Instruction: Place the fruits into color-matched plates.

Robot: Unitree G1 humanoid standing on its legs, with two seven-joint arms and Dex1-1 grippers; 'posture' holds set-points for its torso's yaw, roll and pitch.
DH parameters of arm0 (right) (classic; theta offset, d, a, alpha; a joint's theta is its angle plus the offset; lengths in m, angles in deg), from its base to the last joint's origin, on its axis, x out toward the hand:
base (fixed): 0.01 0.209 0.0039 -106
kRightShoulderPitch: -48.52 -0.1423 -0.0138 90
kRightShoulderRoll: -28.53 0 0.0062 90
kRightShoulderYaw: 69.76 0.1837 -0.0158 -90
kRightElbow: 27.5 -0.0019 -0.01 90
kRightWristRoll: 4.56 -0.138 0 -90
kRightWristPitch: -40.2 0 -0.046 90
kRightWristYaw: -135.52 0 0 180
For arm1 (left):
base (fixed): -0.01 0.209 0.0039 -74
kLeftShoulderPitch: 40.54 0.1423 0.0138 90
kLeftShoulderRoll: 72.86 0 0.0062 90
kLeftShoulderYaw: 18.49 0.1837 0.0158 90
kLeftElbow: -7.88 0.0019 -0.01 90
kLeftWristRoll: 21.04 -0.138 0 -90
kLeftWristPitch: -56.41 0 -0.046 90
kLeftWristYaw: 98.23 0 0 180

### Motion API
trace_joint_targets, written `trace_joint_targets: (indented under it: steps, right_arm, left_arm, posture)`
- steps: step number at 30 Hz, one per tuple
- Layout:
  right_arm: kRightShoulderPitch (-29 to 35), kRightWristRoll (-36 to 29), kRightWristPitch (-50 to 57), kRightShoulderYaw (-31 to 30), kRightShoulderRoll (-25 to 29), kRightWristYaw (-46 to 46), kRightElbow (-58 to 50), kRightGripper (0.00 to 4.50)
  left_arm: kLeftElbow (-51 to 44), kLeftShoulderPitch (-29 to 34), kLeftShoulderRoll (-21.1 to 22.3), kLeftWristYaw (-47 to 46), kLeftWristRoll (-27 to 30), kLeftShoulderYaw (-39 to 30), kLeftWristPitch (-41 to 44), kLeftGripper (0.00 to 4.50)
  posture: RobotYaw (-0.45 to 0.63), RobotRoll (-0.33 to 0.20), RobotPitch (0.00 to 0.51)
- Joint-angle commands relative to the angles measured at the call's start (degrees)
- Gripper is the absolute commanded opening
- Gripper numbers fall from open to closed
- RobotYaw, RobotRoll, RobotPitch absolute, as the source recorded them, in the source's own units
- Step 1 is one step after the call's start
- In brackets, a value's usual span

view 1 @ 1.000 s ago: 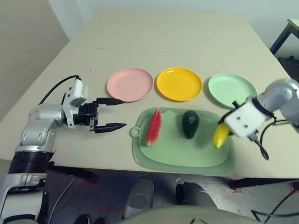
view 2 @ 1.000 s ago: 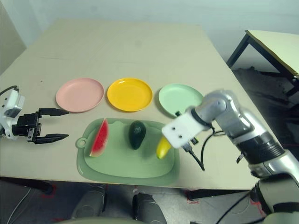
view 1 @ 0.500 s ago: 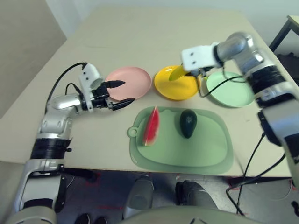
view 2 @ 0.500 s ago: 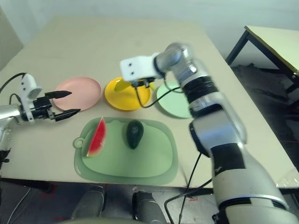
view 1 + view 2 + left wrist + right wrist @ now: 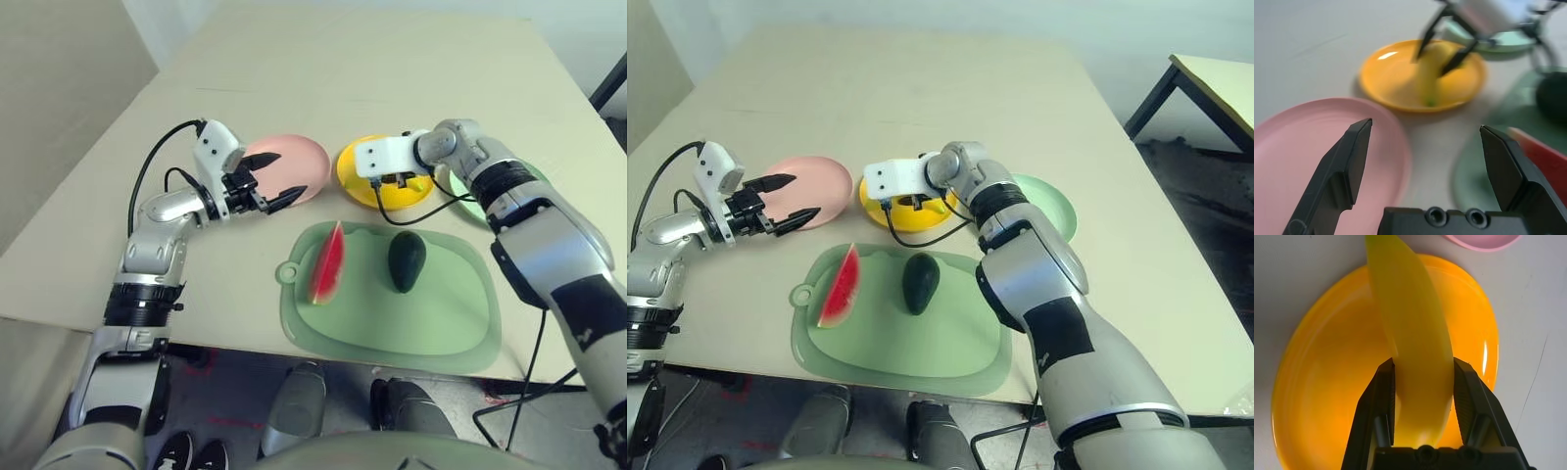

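Lying on the mat [image 5: 441, 328] at the table's near edge: watermelon [image 5: 328, 262] toward its left end, avocado [image 5: 406, 260] mid-mat. Hovering over the pink plate [image 5: 306, 164]'s near edge, jaws spread and empty: left gripper [image 5: 271, 183]. Pinching the banana [image 5: 1413, 340] over the yellow plate [image 5: 1322, 382], jaws tight on both sides: right gripper [image 5: 1422, 382]. Sitting farthest right, partly hidden behind the right arm: green plate [image 5: 1053, 204].
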Motion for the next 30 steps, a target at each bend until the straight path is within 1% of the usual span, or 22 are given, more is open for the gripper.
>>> trace_joint_targets:
  steps: [1,7,9,10,13,15,19,23,25,28,30]
  right_arm:
    - [1.2,0.8,0.2,0.0,0.0,0.2,0.8,1.67]
    - [1.9,0.7,0.0,0.6,-0.5,0.5,0.8,1.67]
    - [2.0,0.5,0.0,1.0,-0.5,0.7,0.8,2.42]
    - [2.1,0.5,-0.1,1.0,-0.5,0.8,0.8,2.69]
    - [2.2,0.5,-0.6,1.1,-0.3,0.7,0.7,3.71]
    - [1.8,0.0,-0.8,1.7,-0.2,1.0,0.7,4.47]
    - [0.2,0.0,-1.5,2.3,0.9,1.0,0.4,4.47]
    - [-2.9,0.3,-5.3,1.8,3.9,-3.0,-0.9,4.47]
    - [-5.5,0.9,-7.5,1.4,5.9,-4.5,-1.5,4.47]
    - [-9.4,0.9,-10.5,1.4,8.3,-6.7,-2.8,4.47]
    - [-10.9,-0.4,-13.8,1.5,10.1,-12.4,-5.1,4.47]
  left_arm:
    - [-0.3,-0.2,0.9,2.5,0.3,0.9,-0.6,4.5]
    - [1.2,-0.8,0.8,2.9,-0.6,1.0,-1.7,4.5]
    - [1.2,-0.6,0.7,3.0,-0.6,1.0,-1.9,4.5]
    - [1.2,-0.5,0.7,2.9,-0.6,1.0,-2.1,4.5]
    - [1.5,0.0,0.7,2.9,-0.8,1.0,-2.8,4.5]
    - [1.6,0.3,0.7,3.0,-0.9,1.1,-3.1,4.5]
    - [1.6,0.5,0.7,2.9,-0.8,1.1,-3.2,4.5]
    - [2.7,0.0,1.5,3.6,-0.5,0.3,-3.8,4.5]
    - [3.5,-0.3,2.1,4.4,-0.3,0.2,-4.2,4.5]
    - [4.8,-1.0,2.6,5.3,-0.4,0.3,-5.1,4.5]
    - [5.8,-1.7,2.9,6.4,-0.3,0.3,-5.8,4.5]
  posture:
    - [0.31,0.0,0.128]
    - [0.31,0.0,0.124]
    - [0.31,0.0,0.122]
    - [0.31,0.0,0.122]
    - [0.31,0.0,0.12]
    - [0.31,0.0,0.119]
    - [0.31,0.0,0.12]
    - [0.3,0.0,0.121]
    - [0.28,0.0,0.122]
    - [0.27,0.0,0.122]
    - [0.26,0.0,0.124]
